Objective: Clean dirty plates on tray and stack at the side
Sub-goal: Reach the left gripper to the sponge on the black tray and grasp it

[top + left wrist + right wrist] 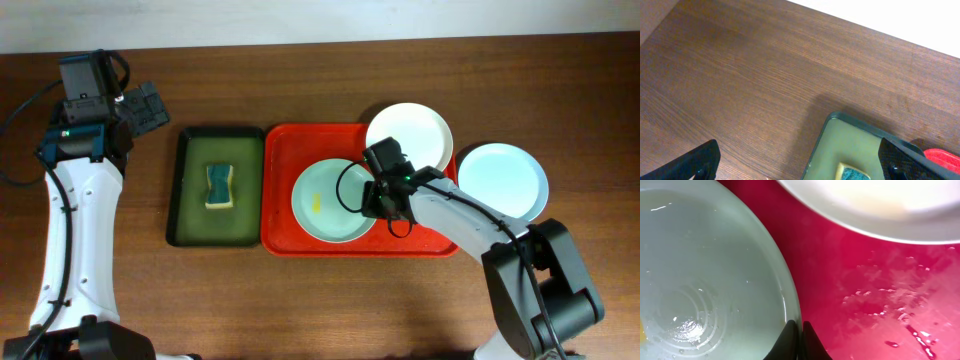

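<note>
**Edge grip: right hand (799,339) pinched on the round pale green plate (325,215)**

The right hand was fully closed on the pale green plate's right rim, probably because a flat plate offers no other purchase. The plate lay face up in the large red plastic tray (280,190), its yellow smear (317,203) left of centre. Being round, it had no long axis; the tray's ran across the wooden counter (300,300). The round white plate (408,135) overhung the tray's far right corner. The round pale blue plate (503,180) sat on the counter beside it. The left hand (150,108) hung wide open and empty, away from the work.

Two plates (330,200) sit in the tray (280,150), another plate (503,180) beside it.
</note>
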Tool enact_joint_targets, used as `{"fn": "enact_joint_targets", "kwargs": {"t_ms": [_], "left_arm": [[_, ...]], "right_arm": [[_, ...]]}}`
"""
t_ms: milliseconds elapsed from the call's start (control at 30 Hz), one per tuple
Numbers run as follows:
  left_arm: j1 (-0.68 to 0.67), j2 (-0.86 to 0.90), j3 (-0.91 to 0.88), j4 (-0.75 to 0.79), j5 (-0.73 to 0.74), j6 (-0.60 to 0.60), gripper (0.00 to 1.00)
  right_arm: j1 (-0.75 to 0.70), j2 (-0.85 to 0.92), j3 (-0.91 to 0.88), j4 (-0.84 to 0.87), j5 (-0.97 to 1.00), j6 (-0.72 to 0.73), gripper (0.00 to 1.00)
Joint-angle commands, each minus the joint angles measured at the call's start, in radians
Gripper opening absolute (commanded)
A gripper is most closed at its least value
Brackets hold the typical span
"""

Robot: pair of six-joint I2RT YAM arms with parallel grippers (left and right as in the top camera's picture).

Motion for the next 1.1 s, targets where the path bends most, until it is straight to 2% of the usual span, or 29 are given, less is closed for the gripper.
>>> {"fn": "enact_joint_targets", "kwargs": {"t_ms": [0, 200, 233, 267, 300, 333, 400, 433, 467, 500, 533, 600, 733, 833, 1067], "left_arm": [[0.002, 0.0, 0.0, 0.002, -0.011, -0.006, 0.99], [0.002, 0.0, 0.0, 0.003, 0.009, -0.006, 0.99], [0.002, 0.0, 0.0, -0.102, 0.2, -0.006, 0.99], [0.002, 0.0, -0.001, -0.185, 0.32, -0.006, 1.0], [-0.006, 0.004, -0.005, -0.256, 0.375, -0.005, 0.99], [-0.02, 0.005, -0.021, -0.275, 0.375, 0.016, 0.92], [-0.071, 0.008, -0.083, -0.27, 0.369, 0.122, 0.49], [-0.093, 0.012, -0.114, -0.248, 0.353, 0.132, 0.38], [-0.111, 0.021, -0.15, -0.208, 0.336, 0.132, 0.18], [-0.122, 0.05, -0.186, -0.161, 0.335, 0.132, 0.07], [-0.123, 0.09, -0.198, -0.153, 0.335, 0.132, 0.05], [-0.123, 0.166, -0.198, -0.138, 0.335, 0.132, 0.1], [-0.123, 0.282, -0.198, -0.066, 0.329, 0.132, 0.4], [-0.123, 0.333, -0.198, -0.034, 0.284, 0.132, 0.41], [-0.123, 0.42, -0.198, -0.014, 0.28, 0.132, 0.41]], "right_arm": [[-0.019, -0.011, 0.006, -0.02, 0.005, -0.037, 0.04], [-0.02, -0.011, 0.006, -0.021, 0.006, -0.036, 0.04], [-0.02, -0.011, 0.006, -0.021, 0.01, -0.036, 0.04], [-0.02, -0.011, 0.006, -0.021, 0.01, -0.036, 0.04], [-0.02, -0.011, 0.006, -0.021, 0.01, -0.036, 0.04], [-0.02, -0.011, 0.006, -0.021, 0.01, -0.036, 0.04], [-0.02, -0.011, 0.006, -0.02, 0.01, -0.036, 0.04], [-0.02, -0.011, 0.006, -0.02, 0.01, -0.036, 0.04], [-0.02, -0.011, 0.006, -0.021, 0.01, -0.037, 0.04], [-0.02, -0.011, 0.006, -0.021, 0.011, -0.037, 0.04], [-0.02, -0.011, 0.006, -0.024, 0.014, -0.036, 0.04], [-0.02, -0.011, 0.006, -0.024, 0.014, -0.036, 0.04], [-0.02, -0.011, 0.006, -0.024, 0.018, -0.036, 0.04], [-0.02, -0.011, 0.006, -0.024, 0.018, -0.036, 0.04], [-0.02, -0.011, 0.006, -0.024, 0.018, -0.036, 0.04]]}}
